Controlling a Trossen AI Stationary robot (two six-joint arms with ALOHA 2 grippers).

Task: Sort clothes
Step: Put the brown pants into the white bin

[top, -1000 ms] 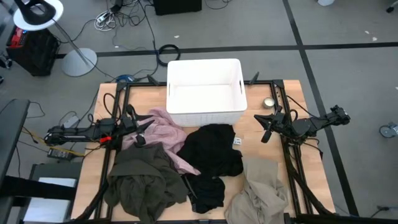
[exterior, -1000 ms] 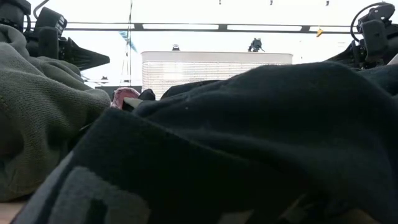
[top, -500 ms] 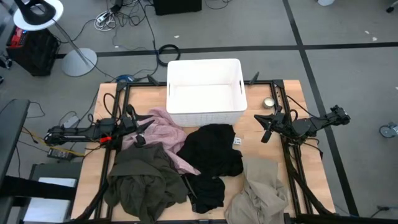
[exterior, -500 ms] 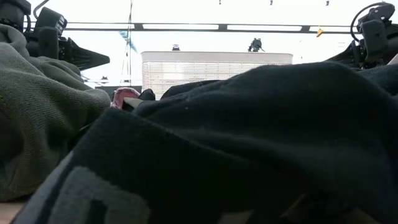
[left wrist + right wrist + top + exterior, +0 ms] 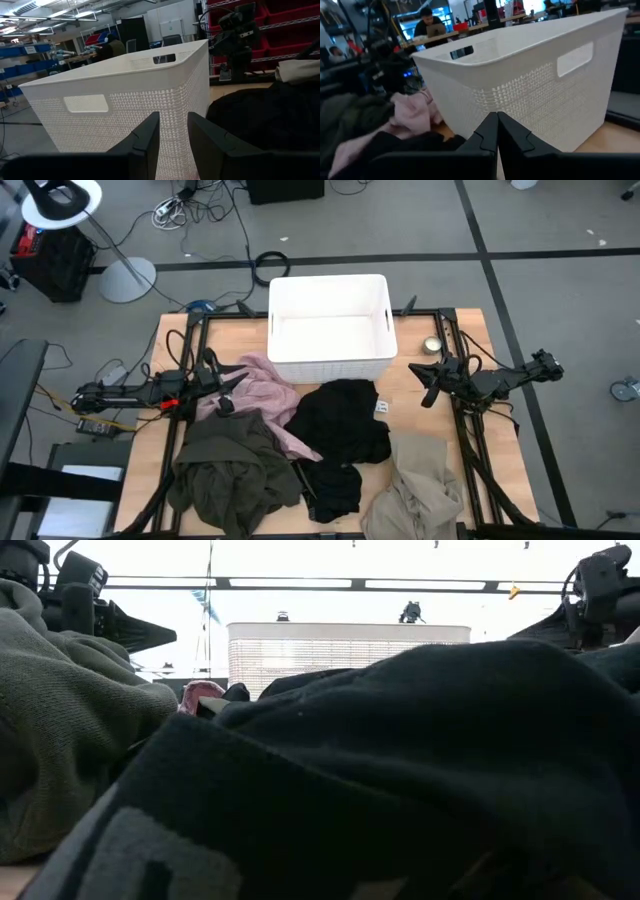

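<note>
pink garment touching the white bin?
Touching. In the high view, the pink garment's upper edge lies against the base of the white bin's front wall, with no table visible between them.

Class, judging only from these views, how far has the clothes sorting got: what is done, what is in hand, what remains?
Done: nothing; the white bin looks empty. In hand: nothing. The left gripper hangs open over the pink garment, and the right gripper waits shut beside the bin. Left: the pink, olive-green garment, black garments and beige garment all lie on the table.
</note>
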